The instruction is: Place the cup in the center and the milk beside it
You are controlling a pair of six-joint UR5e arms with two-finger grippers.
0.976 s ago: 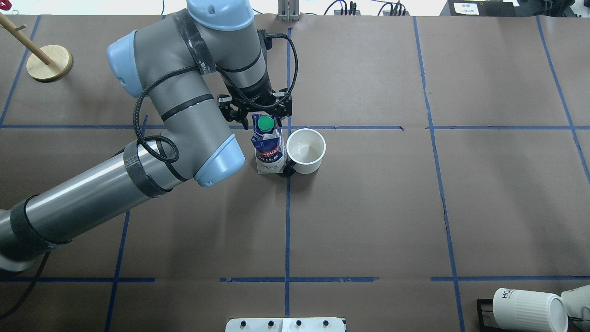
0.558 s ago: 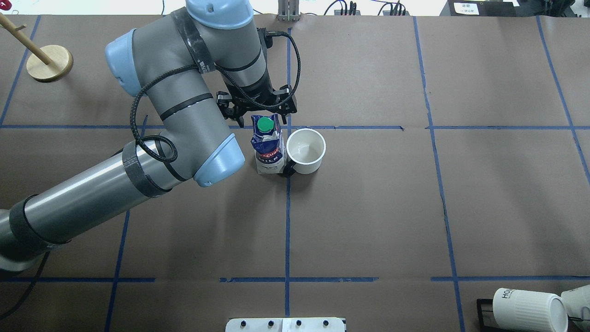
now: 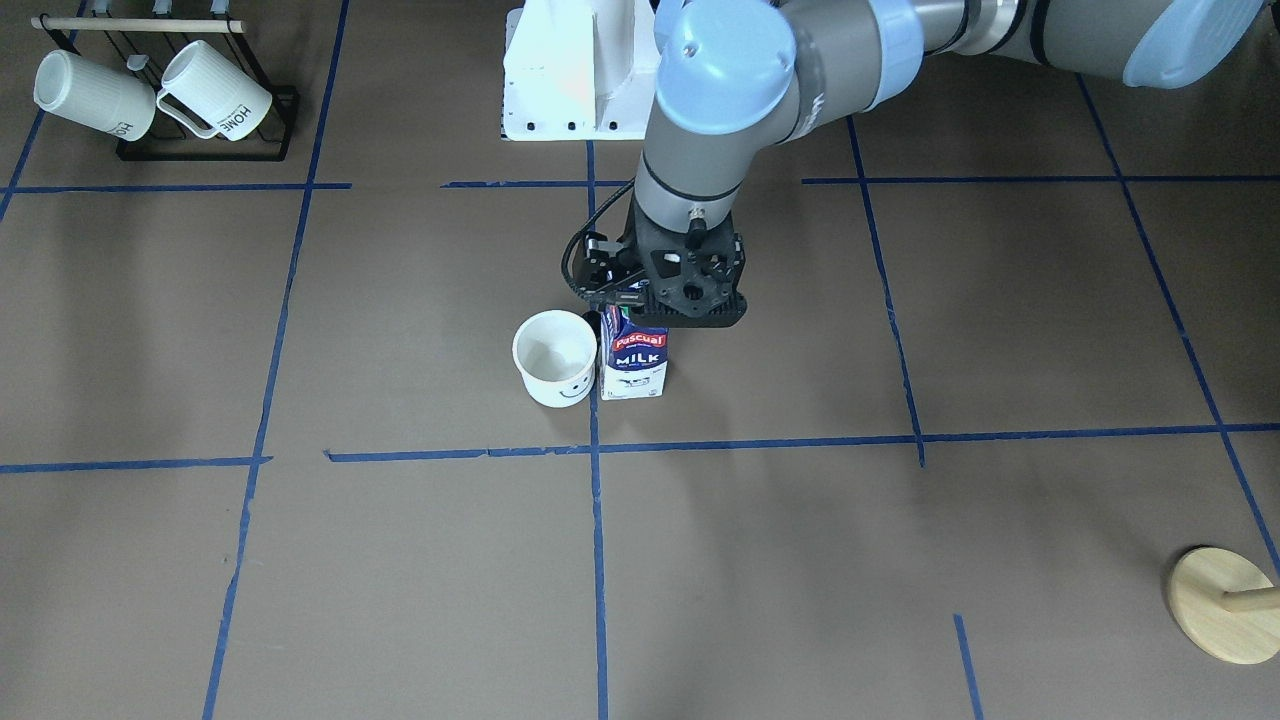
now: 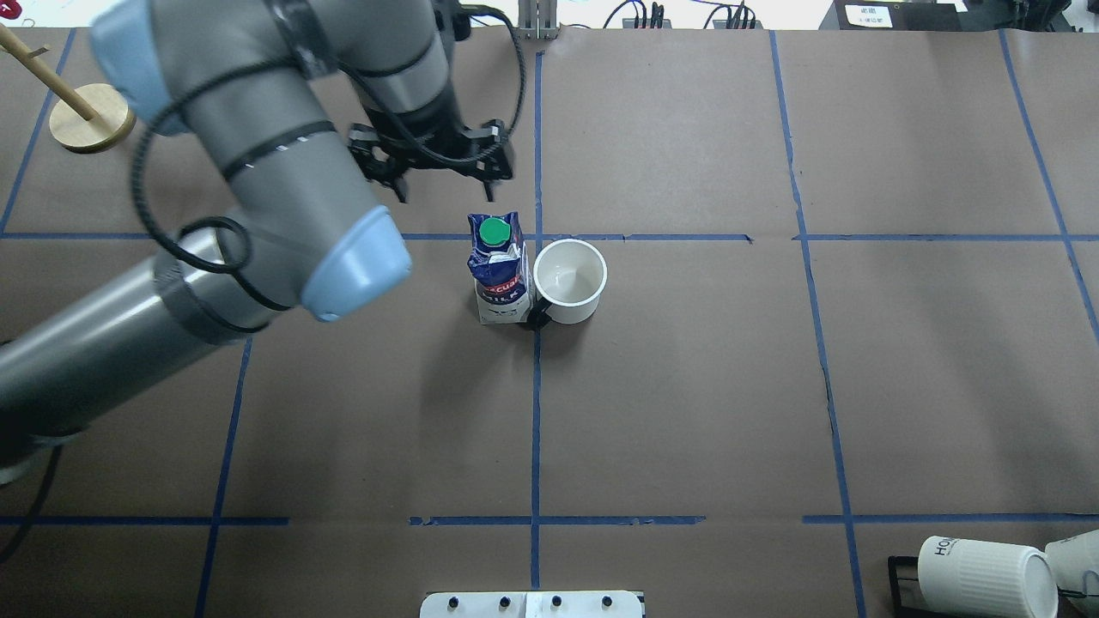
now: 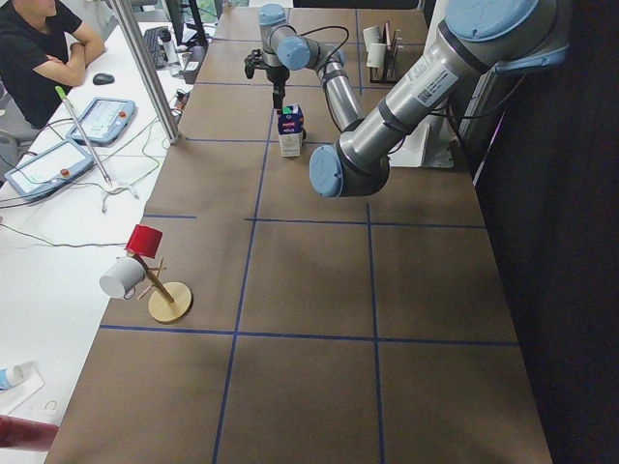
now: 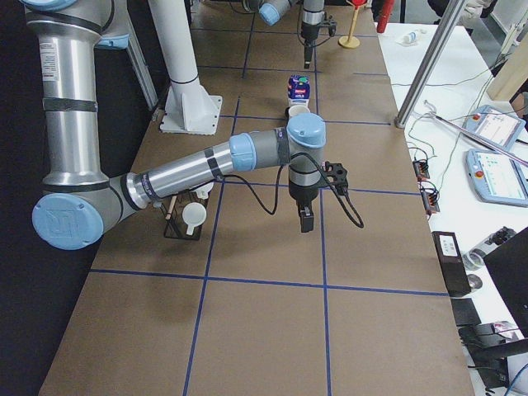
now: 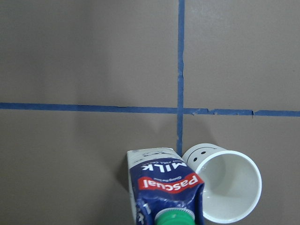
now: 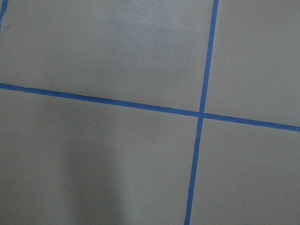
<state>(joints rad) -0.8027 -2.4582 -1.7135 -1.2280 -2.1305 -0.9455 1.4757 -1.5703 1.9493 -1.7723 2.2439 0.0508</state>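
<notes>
Table [image 4: 687, 412]: brown, gridded with blue tape. The center [image 4: 537, 237] is where the long lines cross.

Left arm [image 4: 258, 172]: a second ago it was low over the carton, the claw straddling the top. It has since lifted and shifted a little toward the far left. Nothing on the table moved as it left.

Milk [image 4: 498, 275]: stands upright by itself, green cap up, just my side of the crossing and left of the long centre line. It kept its spot after I let go.

Cup [image 4: 569, 281]: upright, mouth up, on the other side of that line and just beside the carton. Its black handle is tucked against the carton's base; I can't tell if they touch. The wrist view shows the smiley facing away from me.

My reading: both items are placed, cup at the middle, milk next to it. Only the retreat is left.

Left claw [image 4: 446, 184]: fingers spread wide, nothing between them, touching nothing, up and beyond the carton.

Right claw [image 6: 304, 221]: hangs over bare table well away from the pair. It shows only in the side view, so I cannot tell how its fingers stand.
</notes>
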